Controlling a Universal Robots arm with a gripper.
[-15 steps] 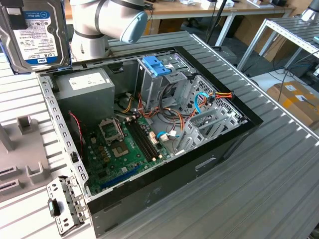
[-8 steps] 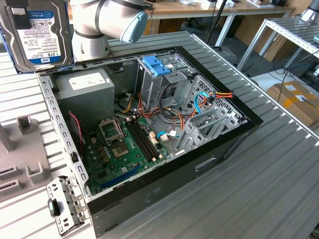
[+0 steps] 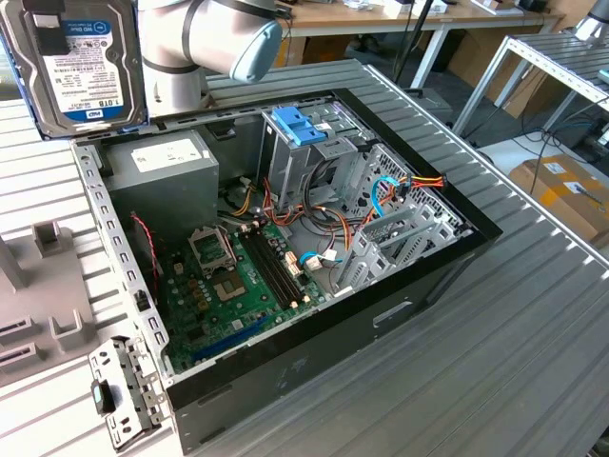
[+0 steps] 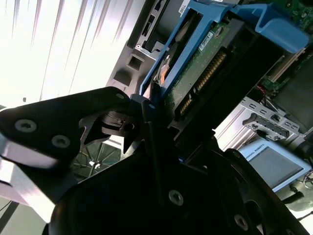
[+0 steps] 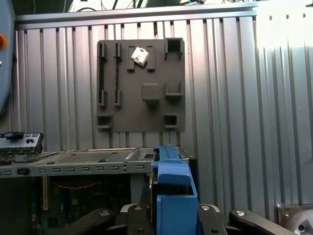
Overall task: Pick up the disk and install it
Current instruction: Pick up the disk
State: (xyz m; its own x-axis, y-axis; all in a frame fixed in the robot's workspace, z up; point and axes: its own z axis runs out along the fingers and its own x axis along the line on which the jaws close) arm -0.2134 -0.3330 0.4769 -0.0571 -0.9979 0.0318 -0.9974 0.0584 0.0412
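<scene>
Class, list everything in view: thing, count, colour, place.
disk: one, silver-grey with blue rails, held in the air at the exterior view's left.
computer case: one, black, open, on the table.
power supply: one, grey, inside the case.
motherboard: one, green, inside the case.
drive bracket: one, blue, inside the case.
parts tray: one, grey, on the table beside the case.
arm: one, grey and light blue, beyond the case.
hand: one, black, shut on the disk.

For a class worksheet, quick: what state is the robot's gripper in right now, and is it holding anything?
Gripper: closed, holding the disk by its flat faces.
</scene>
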